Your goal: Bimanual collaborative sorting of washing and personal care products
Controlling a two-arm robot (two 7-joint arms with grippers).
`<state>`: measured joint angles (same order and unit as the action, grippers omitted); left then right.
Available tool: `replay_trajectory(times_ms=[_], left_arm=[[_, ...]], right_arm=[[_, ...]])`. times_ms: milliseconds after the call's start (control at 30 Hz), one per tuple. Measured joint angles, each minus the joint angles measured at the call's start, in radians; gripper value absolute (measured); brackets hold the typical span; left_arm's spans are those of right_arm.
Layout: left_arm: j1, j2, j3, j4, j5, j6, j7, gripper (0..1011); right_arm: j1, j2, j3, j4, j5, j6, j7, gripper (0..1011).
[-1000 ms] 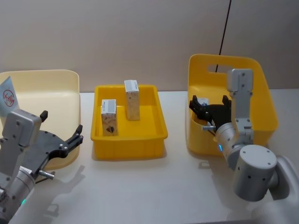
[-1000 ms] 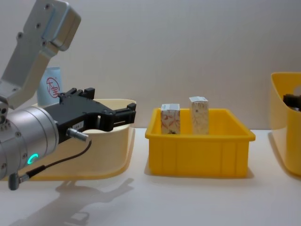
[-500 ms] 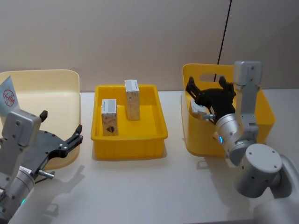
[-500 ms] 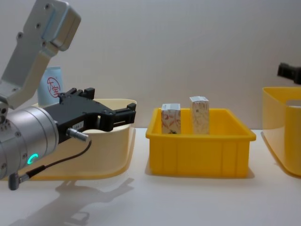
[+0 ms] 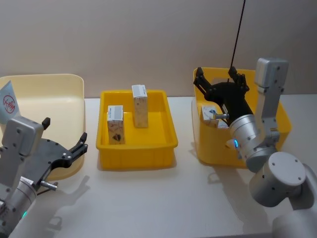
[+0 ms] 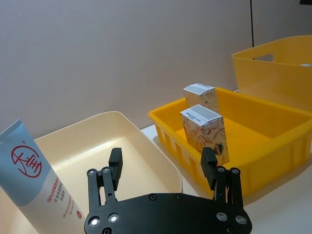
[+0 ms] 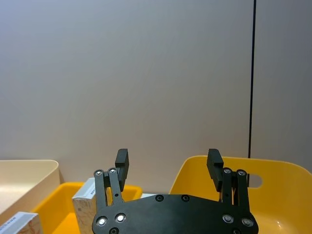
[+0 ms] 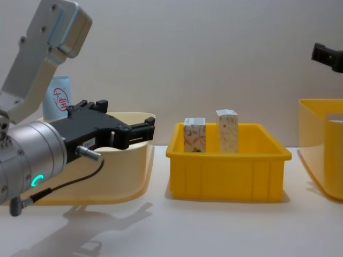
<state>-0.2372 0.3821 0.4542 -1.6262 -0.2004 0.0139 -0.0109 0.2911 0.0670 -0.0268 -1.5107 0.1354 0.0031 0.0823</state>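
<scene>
Pale-blue tube (image 6: pixel 34 180): leaned upright in the cream bin (image 5: pixel 54 94), behind and to the outer side of the left pincer; its red circled character faced the wrist camera.
Left pincer (image 5: pixel 65 144): hung low beside the cream bin's inner wall, its jaws spread wide with nothing between them.
Risk, left side: by judgement, a reach for the tube from this low station could have clipped the bin's rim, or pushed the leaning tube flat before the jaws closed on it.
Yellow tray (image 5: pixel 136 144): sat between the two pincers, well clear of both.
Marbled cartons: the near carton (image 5: pixel 115 124) and the far carton (image 5: pixel 139 105) stood upright in the tray, close together but apart.
Risk, centre: by judgement, a third carton lowered here could have knocked either one over, since both were tall and narrow-footed.
Right pincer (image 5: pixel 221 82): was raised above the deep yellow bin (image 5: pixel 285 124), its jaws wide apart and holding nothing.
Boxed product (image 5: pixel 209 115): lay in the deep bin, below and just behind the right pincer.
Risk, right side: by judgement, the pincer had not taken the box; a renewed descent could have struck the bin's high wall or shifted the bin on the table.
</scene>
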Motion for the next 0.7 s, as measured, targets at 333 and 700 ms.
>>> replay_trajectory(times_ms=[333, 700], left_arm=[[0.0, 0.0, 0.0, 0.0, 0.0, 0.0, 0.0, 1003], [0.0, 0.0, 0.0, 0.0, 0.0, 0.0, 0.0, 1003]], right_arm=[[-0.003, 0.004, -0.001, -0.007, 0.018, -0.025, 0.028, 1001], [-0.048, 0.044, -0.03, -0.044, 0.038, -0.018, 0.023, 1001]])
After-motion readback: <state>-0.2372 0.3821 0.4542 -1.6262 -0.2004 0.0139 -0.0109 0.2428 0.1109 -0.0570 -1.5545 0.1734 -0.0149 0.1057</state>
